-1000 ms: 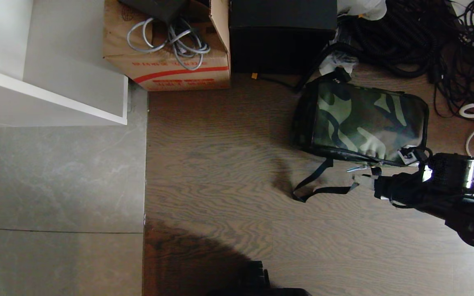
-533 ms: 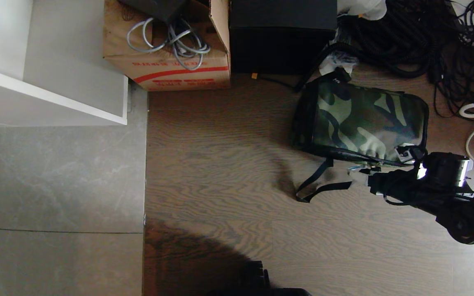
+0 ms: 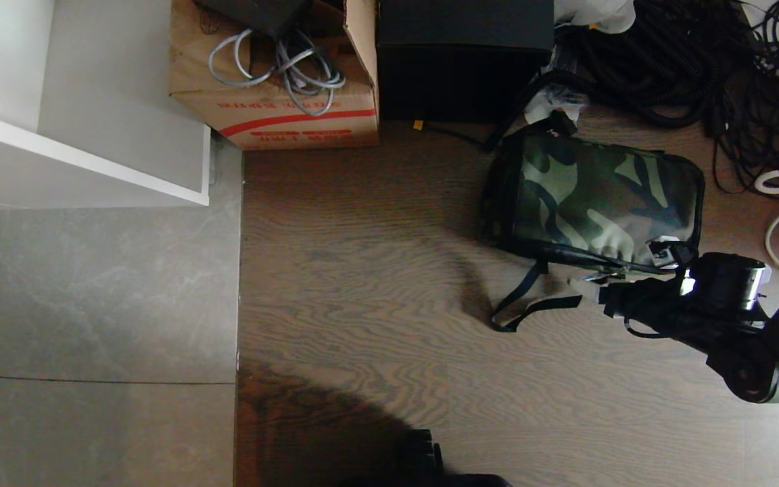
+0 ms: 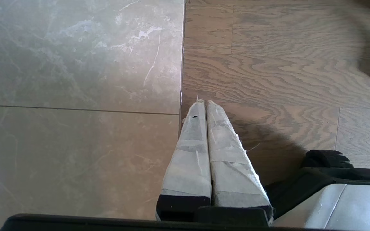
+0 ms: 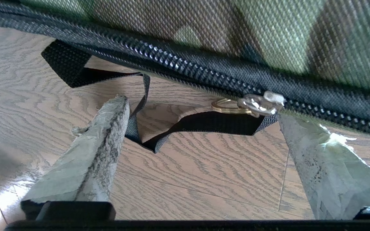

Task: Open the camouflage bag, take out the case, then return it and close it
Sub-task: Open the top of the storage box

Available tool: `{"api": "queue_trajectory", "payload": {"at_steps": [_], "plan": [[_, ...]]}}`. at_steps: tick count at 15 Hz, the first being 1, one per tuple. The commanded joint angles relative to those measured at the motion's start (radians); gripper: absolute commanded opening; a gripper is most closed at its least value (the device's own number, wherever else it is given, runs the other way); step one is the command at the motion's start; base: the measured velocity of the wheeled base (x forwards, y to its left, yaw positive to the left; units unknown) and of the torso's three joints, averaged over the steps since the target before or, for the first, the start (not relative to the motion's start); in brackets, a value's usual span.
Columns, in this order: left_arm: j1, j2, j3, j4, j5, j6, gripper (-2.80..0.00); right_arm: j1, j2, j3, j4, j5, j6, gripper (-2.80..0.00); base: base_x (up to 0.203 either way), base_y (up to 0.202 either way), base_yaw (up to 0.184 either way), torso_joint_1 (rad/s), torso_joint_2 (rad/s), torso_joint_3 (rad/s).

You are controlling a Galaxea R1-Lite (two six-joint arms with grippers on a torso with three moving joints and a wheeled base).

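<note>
The camouflage bag [image 3: 596, 203] lies flat and zipped on the wood floor [image 3: 362, 270], toward two o'clock in the head view, with its black zipper edge [image 5: 204, 77] facing the robot. The case is not visible anywhere. The right gripper [image 3: 589, 287] sits low at the bag's near edge, about three o'clock in the head view, its arm reaching in from the right side. In the right wrist view its two taped fingers [image 5: 88, 154] stand wide apart with nothing between them, released, straddling a loop of black strap [image 5: 204, 123] that lies on the floor. The silver zipper pull [image 5: 260, 103] with its small gold ring [image 5: 225, 106] hangs just above one fingertip, very close to it but not clamped. The left gripper [image 4: 204, 104] is not seen in the head view; its own camera shows the two taped fingers pressed together, empty, above the seam where grey tile [image 4: 75, 80] meets the wood. Beyond the bag, at twelve o'clock, stand a tall black box [image 3: 464, 61] and a cardboard box [image 3: 281, 101] with grey cable on it, and a tangle of black cables [image 3: 687, 61] lies at one o'clock.
</note>
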Motion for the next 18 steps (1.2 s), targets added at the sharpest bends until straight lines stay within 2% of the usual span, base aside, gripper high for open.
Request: {"api": "queue_trajectory", "payload": {"at_steps": [1, 4, 6, 7, 18], "plan": [[0.000, 0.000, 0.000, 0.000, 0.000, 0.000, -2.80, 0.000, 0.017, 0.004, -0.044, 0.002, -0.001, 0.00, 0.000, 0.000, 0.000, 0.000, 0.00, 0.000], [0.000, 0.000, 0.000, 0.000, 0.000, 0.000, -2.80, 0.000, 0.076, 0.043, -0.236, 0.003, 0.002, 0.00, 0.000, 0.000, 0.000, 0.000, 0.00, 0.000], [0.000, 0.000, -0.002, 0.000, 0.000, 0.000, -2.80, 0.000, 0.078, 0.047, -0.243, 0.001, -0.004, 0.00, 0.000, 0.000, 0.000, 0.000, 0.00, 0.000], [0.000, 0.000, -0.001, 0.000, 0.000, 0.000, -2.80, 0.000, 0.079, 0.048, -0.242, 0.001, -0.005, -2.80, 0.000, 0.000, 0.000, 0.000, 0.00, 0.000], [0.000, 0.000, 0.000, 0.000, 0.000, 0.000, -2.80, 0.000, 0.093, 0.050, -0.246, 0.002, -0.015, -2.80, 0.000, 0.000, 0.000, 0.000, 0.00, 0.000]]}}
